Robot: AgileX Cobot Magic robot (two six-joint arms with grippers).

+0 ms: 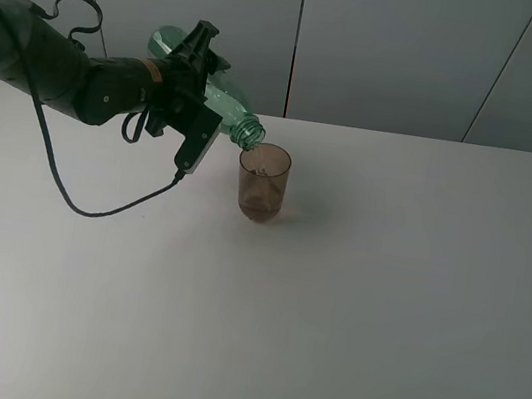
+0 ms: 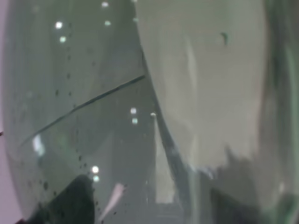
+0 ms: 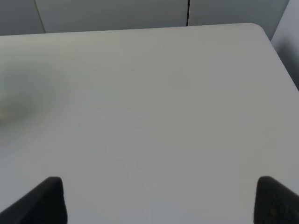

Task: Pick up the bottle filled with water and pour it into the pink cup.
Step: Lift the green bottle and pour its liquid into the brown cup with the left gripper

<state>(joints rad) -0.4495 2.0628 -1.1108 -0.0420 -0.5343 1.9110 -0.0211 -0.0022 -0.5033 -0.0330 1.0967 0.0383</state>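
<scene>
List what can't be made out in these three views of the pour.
- Exterior high: whether water is running from the green-tinted transparent plastic bottle into the translucent brownish-pink plastic cup, and how full the cup is; too small.
- Left wrist: the blurred bottle fills the frame, hiding the cup and part of the fingers of the left end effector.
- Right wrist: the frame edge cuts off the right end effector; only two fingertips show.
</scene>
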